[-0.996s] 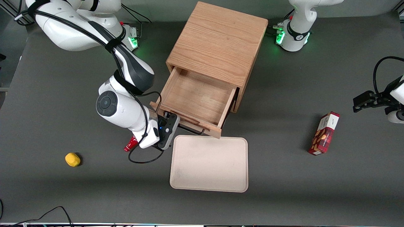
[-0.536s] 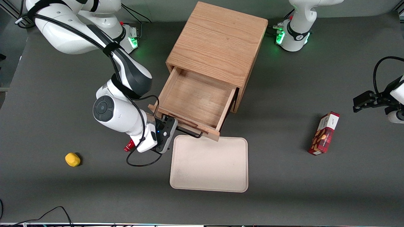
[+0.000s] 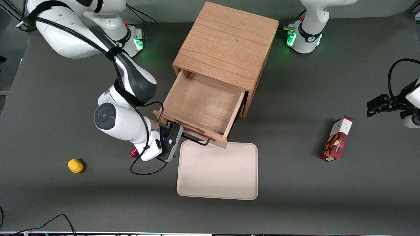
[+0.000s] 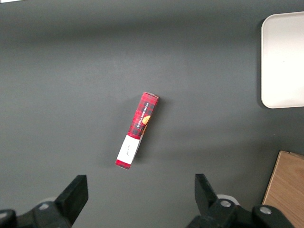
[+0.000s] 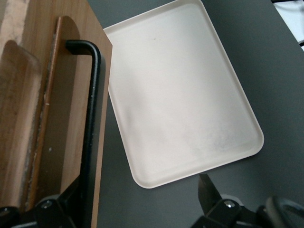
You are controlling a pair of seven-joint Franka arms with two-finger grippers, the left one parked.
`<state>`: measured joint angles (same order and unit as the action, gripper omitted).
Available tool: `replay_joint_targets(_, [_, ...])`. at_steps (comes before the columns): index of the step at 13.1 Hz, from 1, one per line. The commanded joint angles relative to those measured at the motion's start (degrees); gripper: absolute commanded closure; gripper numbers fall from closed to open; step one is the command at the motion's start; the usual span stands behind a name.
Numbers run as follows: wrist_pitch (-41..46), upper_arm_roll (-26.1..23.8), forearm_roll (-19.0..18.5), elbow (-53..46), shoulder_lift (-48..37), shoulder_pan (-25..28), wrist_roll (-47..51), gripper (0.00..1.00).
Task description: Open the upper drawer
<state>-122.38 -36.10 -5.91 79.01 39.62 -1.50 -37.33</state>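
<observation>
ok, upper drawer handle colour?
Black handle, clearest in right wrist view; gripper at it.

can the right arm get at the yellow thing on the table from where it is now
Probably yes. The yellow object sits alone on bare table toward the working arm's end, with a red object between it and the gripper. The gripper is at the upper drawer's handle, jaws open around it, so it must back off first.

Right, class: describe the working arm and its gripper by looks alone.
The working arm has glossy white shells with dark grey joint sections and a round grey cap; a black cable runs along it. The gripper, beside the upper drawer, is a grey-black block with a blue light.
</observation>
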Motion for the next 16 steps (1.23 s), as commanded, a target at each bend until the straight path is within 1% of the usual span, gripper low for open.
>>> replay_joint_targets(1, [2.05,1.11,-1.21,-2.19,0.81,0.0,-2.66,0.0])
replay_joint_targets(3, [3.1,1.12,-0.86,-2.46,0.81,0.18,-2.05,0.0])
replay_joint_targets(5, [6.96,1.12,-0.6,-5.17,0.81,0.7,-0.99,0.0])
replay_joint_targets(9, [7.33,0.33,-0.25,-5.36,0.72,0.7,3.92,0.0])
replay_joint_targets(11, [7.33,0.32,2.03,-5.27,0.37,0.88,5.68,0.0])
replay_joint_targets(13, [8.03,0.24,2.48,-5.27,0.2,0.88,7.61,0.0])
replay_joint_targets(16, [8.99,-0.55,4.32,-5.36,-0.24,0.88,10.08,0.0])
